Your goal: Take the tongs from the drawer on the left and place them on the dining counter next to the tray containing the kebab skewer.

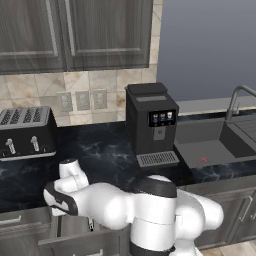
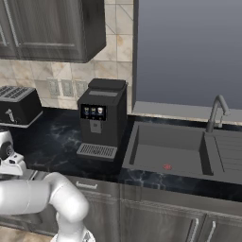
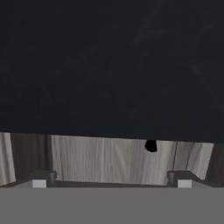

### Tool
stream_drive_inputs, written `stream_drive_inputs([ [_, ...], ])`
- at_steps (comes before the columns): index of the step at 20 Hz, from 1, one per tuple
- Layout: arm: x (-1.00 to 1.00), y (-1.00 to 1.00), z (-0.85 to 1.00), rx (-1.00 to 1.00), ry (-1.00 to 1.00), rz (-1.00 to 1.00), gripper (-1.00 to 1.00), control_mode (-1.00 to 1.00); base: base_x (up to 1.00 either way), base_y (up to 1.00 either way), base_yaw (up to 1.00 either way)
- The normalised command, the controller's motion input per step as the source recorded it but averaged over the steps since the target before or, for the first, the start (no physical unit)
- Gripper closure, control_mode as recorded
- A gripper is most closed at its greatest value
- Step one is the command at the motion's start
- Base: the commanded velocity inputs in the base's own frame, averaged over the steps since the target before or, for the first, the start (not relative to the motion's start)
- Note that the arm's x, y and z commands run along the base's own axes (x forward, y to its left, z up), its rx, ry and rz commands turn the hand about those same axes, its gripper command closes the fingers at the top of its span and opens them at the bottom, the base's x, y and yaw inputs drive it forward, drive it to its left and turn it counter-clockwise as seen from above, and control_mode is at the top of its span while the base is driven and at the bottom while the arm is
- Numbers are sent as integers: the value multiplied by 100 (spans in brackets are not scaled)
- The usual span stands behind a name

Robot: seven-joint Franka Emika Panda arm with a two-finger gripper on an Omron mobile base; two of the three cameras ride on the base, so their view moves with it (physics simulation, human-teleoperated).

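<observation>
End effector (image 3: 111, 183) spread wide, empty, over pale drawer (image 3: 109, 159) wood — left base view adds the toaster (image 1: 26, 132).

Blk white-veined counter (image 1: 100, 155), dk grey wood-grain drawer (image 1: 75, 242), blk toaster (image 1: 26, 132) & coffee machine (image 1: 151, 125).

Glossy black white-veined marble counter (image 1: 100, 155), dark grey wood-grain drawer (image 1: 75, 241) front and cabinets (image 1: 75, 32), matt black coffee machine (image 1: 150, 122), brushed-metal faucet (image 2: 216, 112).

Even soft rendered light, faint shadows, slightly blurry low-resolution frames, hand view mostly dark
</observation>
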Motion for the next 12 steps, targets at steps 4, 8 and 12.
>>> stream_drive_inputs([
  [4, 0, 0, -32, 0, 0, 0, -100, -100, 0, 0, 0],
  [8, 0, 0, -28, 0, 0, 0, -100, -100, 0, 0, 0],
  [12, 0, 0, -32, 0, 0, 0, -100, -100, 0, 0, 0],
])
